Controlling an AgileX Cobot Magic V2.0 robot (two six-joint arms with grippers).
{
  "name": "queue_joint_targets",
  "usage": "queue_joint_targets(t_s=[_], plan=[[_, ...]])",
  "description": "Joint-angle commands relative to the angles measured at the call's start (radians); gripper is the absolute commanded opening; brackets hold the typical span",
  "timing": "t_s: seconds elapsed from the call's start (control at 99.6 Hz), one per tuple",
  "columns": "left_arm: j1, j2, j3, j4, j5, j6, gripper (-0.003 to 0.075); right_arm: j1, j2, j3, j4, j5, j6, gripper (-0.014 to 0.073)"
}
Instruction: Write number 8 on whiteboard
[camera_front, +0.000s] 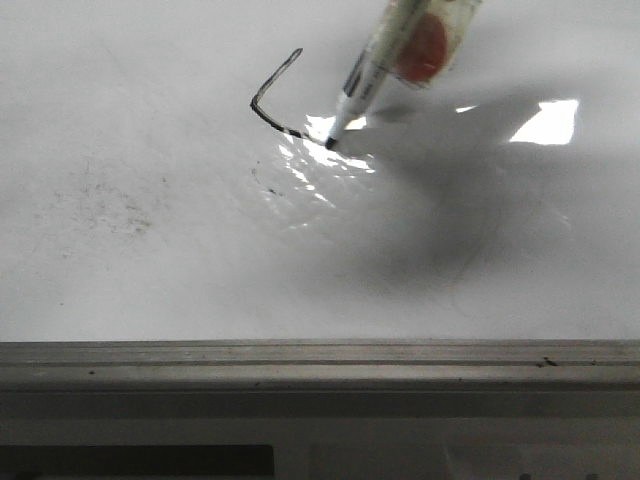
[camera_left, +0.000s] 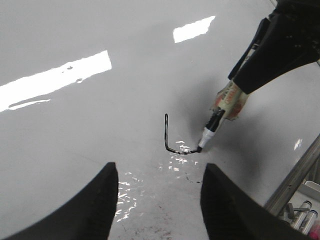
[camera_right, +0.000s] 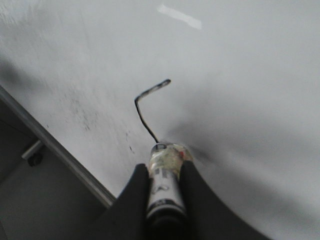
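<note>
The whiteboard (camera_front: 150, 260) is large, glossy and white, with a grey metal rim. A thin black marker stroke (camera_front: 268, 95), part of the number 8, runs from an upper end down to a corner and on to the pen tip. It also shows in the left wrist view (camera_left: 166, 135) and the right wrist view (camera_right: 142, 107). My right gripper (camera_right: 164, 172) is shut on a white marker (camera_front: 365, 80), its black tip touching the board (camera_front: 330, 143). My left gripper (camera_left: 159, 200) is open and empty, hovering over the board just short of the stroke.
Faint grey smudges (camera_front: 110, 205) lie on the board left of the stroke. Bright light reflections (camera_front: 548, 122) glare on the right. The board's metal rim (camera_front: 320, 360) runs along the near edge. Several spare markers (camera_left: 300, 210) lie beyond the rim.
</note>
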Motion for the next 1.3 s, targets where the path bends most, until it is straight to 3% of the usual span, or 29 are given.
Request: queue_joint_targets(t_s=[0.0, 0.291, 0.482, 0.843, 1.134, 1.295], plan=[[0.002, 0.000, -0.033, -0.012, -0.085, -0.013, 0.0354, -0.012, -0.012, -0.010, -0.071, 0.006, -0.015, -0.0063], [0.002, 0.000, -0.033, -0.012, -0.093, -0.013, 0.0354, 0.065, 0.082, -0.026, -0.058, -0.214, 0.024, -0.0063], [0.002, 0.000, -0.033, -0.012, -0.099, -0.013, 0.0354, 0.019, 0.034, -0.043, -0.192, -0.172, 0.099, -0.0063], [0.002, 0.000, -0.033, -0.012, -0.100, -0.013, 0.0354, 0.020, 0.037, -0.052, -0.200, -0.258, 0.113, -0.0063], [-0.023, 0.060, -0.033, 0.009, -0.104, -0.013, 0.0354, 0.130, -0.016, -0.052, -0.168, -0.208, 0.113, -0.0063], [-0.091, 0.225, -0.033, 0.071, -0.215, -0.011, 0.0354, 0.207, 0.016, -0.045, -0.167, -0.174, 0.114, -0.0063]])
